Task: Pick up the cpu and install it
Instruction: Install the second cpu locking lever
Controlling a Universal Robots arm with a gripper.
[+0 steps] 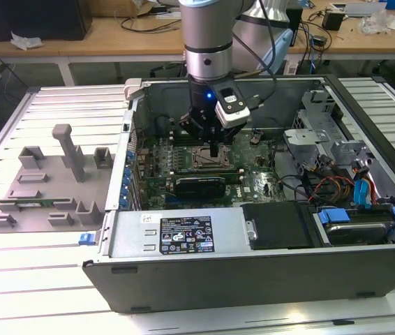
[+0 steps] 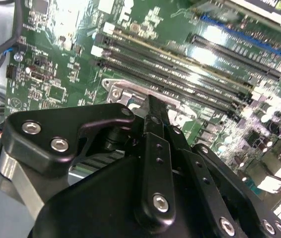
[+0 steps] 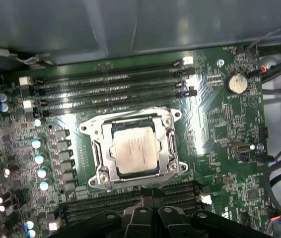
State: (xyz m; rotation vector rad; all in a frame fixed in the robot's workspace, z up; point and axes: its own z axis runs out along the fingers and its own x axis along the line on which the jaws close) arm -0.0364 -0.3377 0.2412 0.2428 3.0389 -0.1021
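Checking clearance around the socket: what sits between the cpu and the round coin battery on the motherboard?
In the first wrist view, the socket's metal frame and bare green board lie between the cpu and coin battery.

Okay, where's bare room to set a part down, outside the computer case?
The ribbed table is bare in front of the grey fixture tray and beyond it. Inside the case it's crowded: gripper over the cpu, with cables alongside.
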